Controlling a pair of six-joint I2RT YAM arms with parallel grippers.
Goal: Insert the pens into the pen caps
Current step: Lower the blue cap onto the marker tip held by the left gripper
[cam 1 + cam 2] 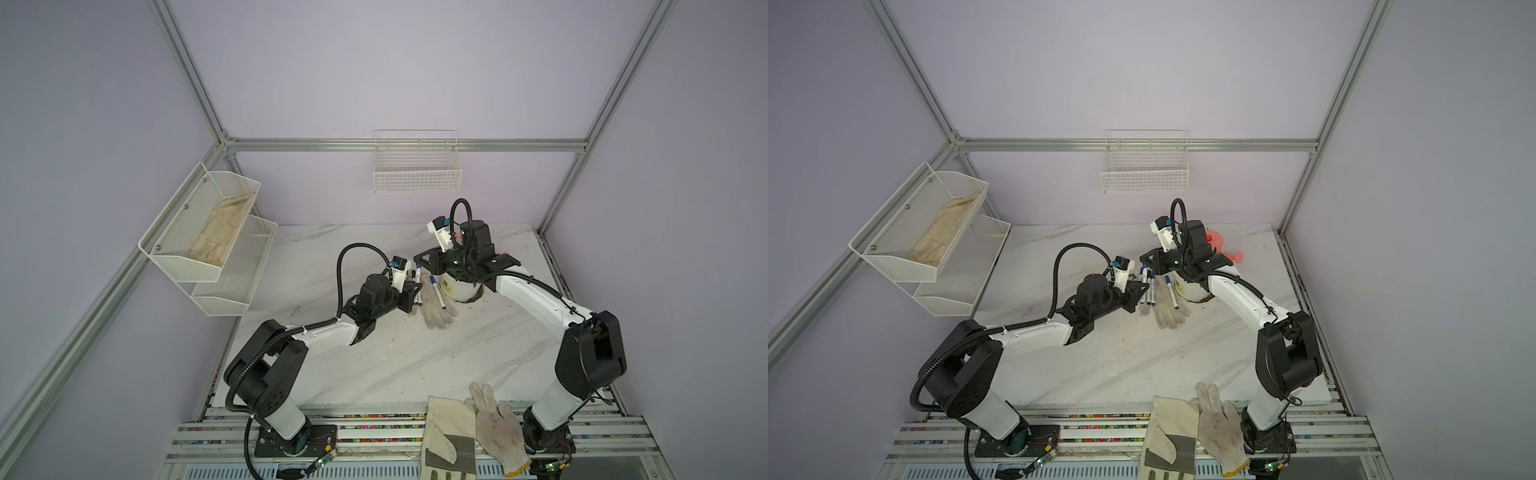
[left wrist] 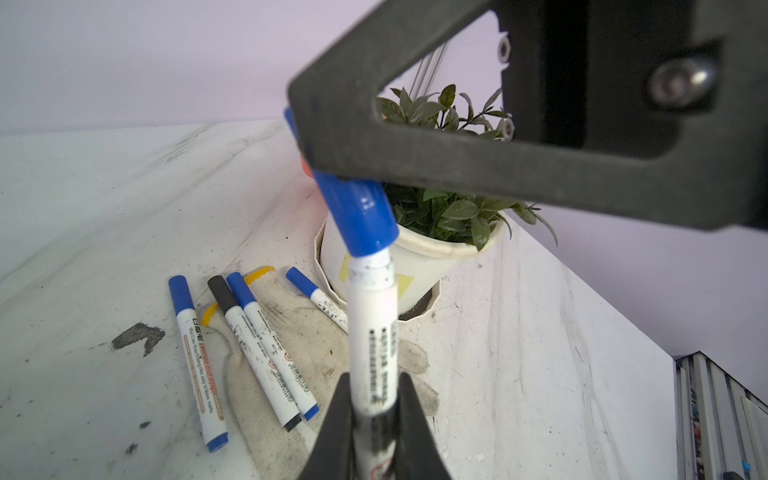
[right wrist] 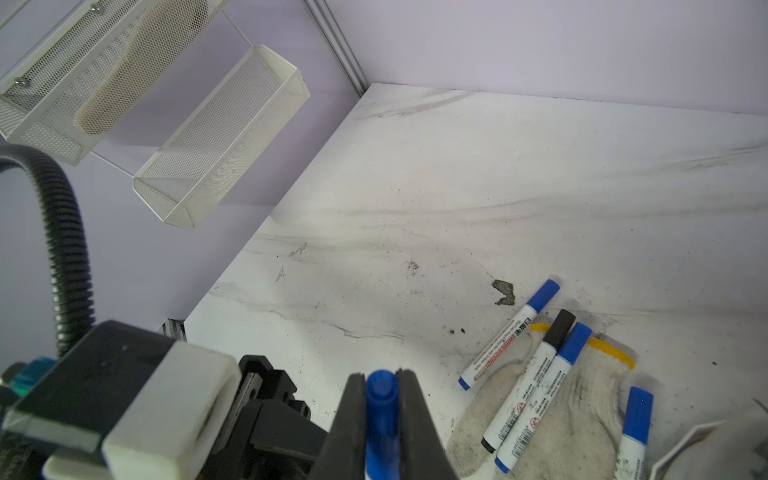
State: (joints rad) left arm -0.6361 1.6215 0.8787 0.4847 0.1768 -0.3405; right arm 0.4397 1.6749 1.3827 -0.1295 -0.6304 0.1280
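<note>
The left gripper (image 2: 372, 401) is clamped on the printed barrel of a slim white marker pen (image 2: 372, 316), with the pen's tip end toward the right gripper (image 3: 381, 399). The right gripper is closed tight on a short blue plastic pen cap (image 2: 361, 216). The cap's mouth sits over the pen's tip, and the pen's narrower neck shows just outside it.

Four capped pens lie below on the white marbled table (image 2: 83, 208). A blue-capped pen (image 2: 195, 357) rests on the bare table. A black-capped pen (image 2: 253, 353) and a second blue-capped pen (image 2: 274, 345) lie side by side on a dirty white knitted glove (image 2: 320, 353). A third blue-capped pen (image 2: 320, 299) lies beside a white plant pot (image 2: 419, 266), partly hidden behind the held pen.
</note>
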